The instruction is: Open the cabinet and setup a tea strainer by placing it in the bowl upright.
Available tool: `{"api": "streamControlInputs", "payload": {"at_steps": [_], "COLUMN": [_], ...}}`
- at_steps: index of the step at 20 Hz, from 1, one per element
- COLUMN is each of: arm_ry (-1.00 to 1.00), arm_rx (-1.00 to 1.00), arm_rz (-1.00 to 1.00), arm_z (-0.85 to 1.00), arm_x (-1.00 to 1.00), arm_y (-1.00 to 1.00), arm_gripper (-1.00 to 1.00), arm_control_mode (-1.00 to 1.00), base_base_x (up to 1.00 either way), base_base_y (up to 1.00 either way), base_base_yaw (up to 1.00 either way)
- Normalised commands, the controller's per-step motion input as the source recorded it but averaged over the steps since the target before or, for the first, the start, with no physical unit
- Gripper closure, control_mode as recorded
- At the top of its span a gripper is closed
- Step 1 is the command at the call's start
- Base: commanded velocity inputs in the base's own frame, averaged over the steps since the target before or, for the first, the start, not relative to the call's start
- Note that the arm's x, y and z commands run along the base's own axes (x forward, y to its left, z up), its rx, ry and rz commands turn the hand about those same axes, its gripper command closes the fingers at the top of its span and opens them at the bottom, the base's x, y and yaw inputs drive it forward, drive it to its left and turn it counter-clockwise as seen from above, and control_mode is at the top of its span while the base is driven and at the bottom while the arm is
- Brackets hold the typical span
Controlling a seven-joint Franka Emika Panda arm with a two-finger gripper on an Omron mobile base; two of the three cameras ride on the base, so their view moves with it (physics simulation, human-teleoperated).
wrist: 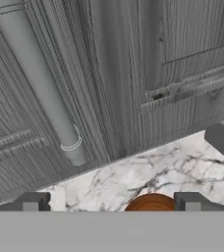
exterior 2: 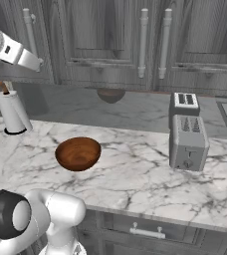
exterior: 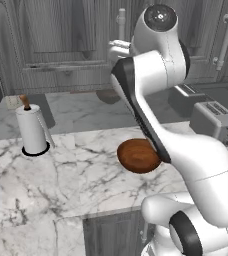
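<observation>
Item: cabinet [wrist: 133, 74], door closed, its silver bar handle [wrist: 42, 88] running lengthwise up and left of our gripper [wrist: 111, 203], close ahead. We hold the fingers [wrist: 33, 202] spread wide, empty. Bowl [exterior 2: 78, 153] sits on the marble counter [exterior 2: 135, 174] below.

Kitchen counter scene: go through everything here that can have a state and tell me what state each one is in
Grey wood-grain cabinet: door shut, nothing holding its silver bar handle.
Glossy reddish-brown wooden bowl: upright on the marble counter, empty.
Silver toaster: standing upright, slots empty.
White paper-towel roll: upright on its holder.
Two-finger gripper: open, holding nothing, below and right of the handle.
</observation>
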Motion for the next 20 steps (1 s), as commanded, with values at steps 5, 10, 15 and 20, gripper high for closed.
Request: {"api": "streamControlInputs", "payload": {"at_steps": [5, 10, 15, 20], "arm_ry": [-0.01, 0.0, 0.05, 0.0], "arm_rx": [-0.06, -0.19, -0.05, -0.03], "arm_rz": [0.02, 0.03, 0.03, 0.03], "arm_z": [0.1, 0.2, 0.05, 0.0], "arm_x": [0.19, 0.15, 0.31, 0.5], "arm_y": [0.24, 0.24, 0.04, 0.0], "arm_gripper": [-1.0, -1.0, -1.0, -1.0], "arm_control_mode": [-1.0, -1.0, -1.0, -1.0], "base_base_x": [0.0, 0.0, 0.0, 0.0], "base_base_y": [0.0, 0.0, 0.0, 0.0], "base_base_yaw": [0.0, 0.0, 0.0, 0.0]}}
